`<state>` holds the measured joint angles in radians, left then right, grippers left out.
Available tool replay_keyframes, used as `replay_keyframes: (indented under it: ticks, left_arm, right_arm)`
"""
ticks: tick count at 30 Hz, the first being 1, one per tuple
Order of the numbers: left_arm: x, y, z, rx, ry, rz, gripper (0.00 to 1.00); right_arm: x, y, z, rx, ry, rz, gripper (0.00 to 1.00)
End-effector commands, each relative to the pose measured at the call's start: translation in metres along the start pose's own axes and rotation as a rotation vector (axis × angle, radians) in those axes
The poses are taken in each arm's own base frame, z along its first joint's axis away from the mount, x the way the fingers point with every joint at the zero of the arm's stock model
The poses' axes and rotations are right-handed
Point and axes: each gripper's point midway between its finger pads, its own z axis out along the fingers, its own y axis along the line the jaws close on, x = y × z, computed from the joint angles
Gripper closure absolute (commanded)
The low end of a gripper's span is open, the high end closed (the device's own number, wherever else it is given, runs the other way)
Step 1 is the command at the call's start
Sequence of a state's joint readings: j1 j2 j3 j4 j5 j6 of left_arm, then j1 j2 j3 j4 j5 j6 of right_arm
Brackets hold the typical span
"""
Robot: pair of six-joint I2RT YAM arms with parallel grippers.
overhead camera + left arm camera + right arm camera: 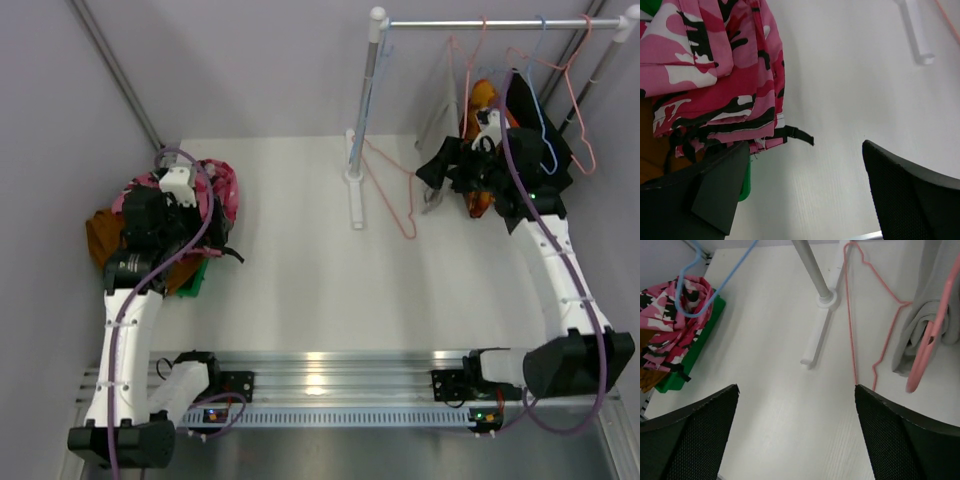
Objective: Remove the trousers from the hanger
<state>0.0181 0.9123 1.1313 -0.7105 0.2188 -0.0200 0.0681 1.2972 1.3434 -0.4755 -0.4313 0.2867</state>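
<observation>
Top external: pink trousers over mustard trousers, two pairs; left end effector, right end effector wide open.

**Robot lab cell, no doubt about it**

Plain grey walls boxed in a white table. Two robot arms sat bolted to an aluminium rail, facing a small rack of hangers. It looked a purpose-built test rig.

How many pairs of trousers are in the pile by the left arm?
2: pink camouflage trousers on top, mustard-brown trousers beneath, toward the wall. The left arm covers part, so more may be hidden.
</observation>
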Motion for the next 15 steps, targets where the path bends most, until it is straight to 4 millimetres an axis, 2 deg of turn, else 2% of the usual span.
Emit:
replay_keyframes:
  ticks: [1,2,3,4,5,6,11,15]
  left_arm:
    - [0.001,0.016,-0.004,-0.079,0.083,0.053,0.01]
    - [-0.001,0.024,-0.006,-0.125,0.089,0.053,0.01]
    - [-0.003,0.028,-0.008,-0.153,0.085,0.039,0.01]
    - [-0.008,0.030,-0.010,-0.172,0.065,0.035,0.01]
    - [-0.013,0.030,-0.015,-0.176,0.041,0.041,0.01]
    - [-0.015,0.026,-0.018,-0.154,0.031,0.058,0.01]
    - [-0.024,0.020,-0.033,-0.144,-0.033,0.059,0.01]
    - [-0.025,0.024,-0.041,-0.172,-0.068,0.076,0.01]
  right_arm:
    - [-0.036,0.046,-0.061,-0.113,-0.209,-0.219,0.01]
    - [-0.027,0.042,-0.064,-0.099,-0.201,-0.227,0.00]
    - [-0.024,0.046,-0.078,-0.092,-0.216,-0.270,0.01]
    - [-0.021,0.043,-0.083,-0.074,-0.220,-0.283,0.00]
    - [-0.012,0.038,-0.085,-0.055,-0.208,-0.292,0.01]
    - [-0.008,0.039,-0.094,-0.045,-0.217,-0.302,0.01]
    - [0.019,0.036,-0.106,-0.031,-0.186,-0.287,0.00]
    - [0.022,0.043,-0.123,-0.037,-0.235,-0.297,0.00]
